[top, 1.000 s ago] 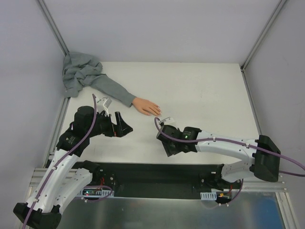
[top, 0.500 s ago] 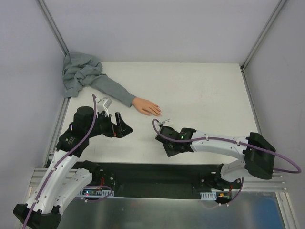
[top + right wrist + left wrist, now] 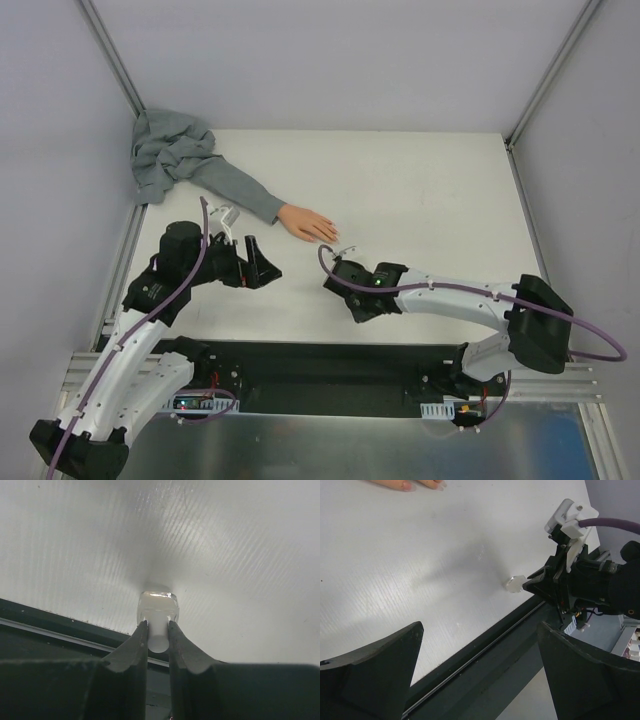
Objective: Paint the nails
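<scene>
Pinching small clear bottle (image 3: pixel 158 606), right end effector (image 3: pixel 157 630) near fake hand (image 3: pixel 308 223).

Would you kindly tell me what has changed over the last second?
The right arm's elbow swung left, and the right gripper, shut on the small clear bottle, edged slightly left with it. The left gripper stayed open, barely shifting; the fake hand and its grey sleeve did not move.

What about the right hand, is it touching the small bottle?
Touching. The right wrist view shows the right hand pinching the bottle by its white cap.
</scene>
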